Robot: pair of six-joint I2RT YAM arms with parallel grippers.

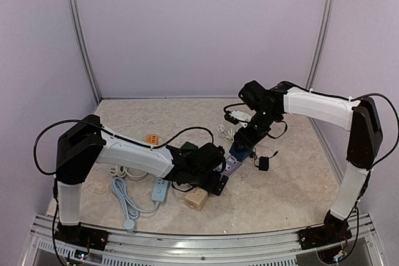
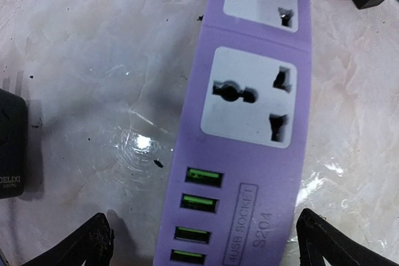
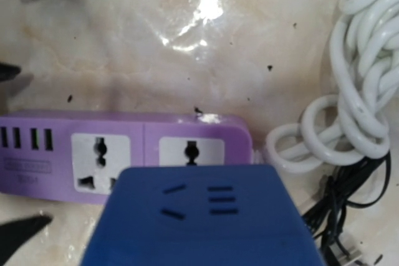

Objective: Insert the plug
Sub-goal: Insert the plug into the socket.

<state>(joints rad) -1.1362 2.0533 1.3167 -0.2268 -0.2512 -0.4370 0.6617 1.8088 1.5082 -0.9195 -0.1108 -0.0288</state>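
A purple power strip (image 1: 232,165) lies flat mid-table, with universal sockets and a row of USB ports (image 2: 196,207). My left gripper (image 2: 206,247) is open, one finger on each side of the strip's USB end, apart from it. The plug, a blue block (image 3: 199,222), hangs just over the strip's (image 3: 124,147) end socket and hides half of it. In the top view my right gripper (image 1: 249,136) is closed on the blue plug (image 1: 240,149). Its own fingers are hidden behind the block in the right wrist view.
A coiled white cable (image 3: 355,91) and black wires (image 3: 349,216) lie just past the strip's end. A black adapter (image 2: 9,154) sits left of the strip. A beige adapter (image 1: 196,199), a light-blue strip (image 1: 160,189) and a small black charger (image 1: 264,164) lie nearby.
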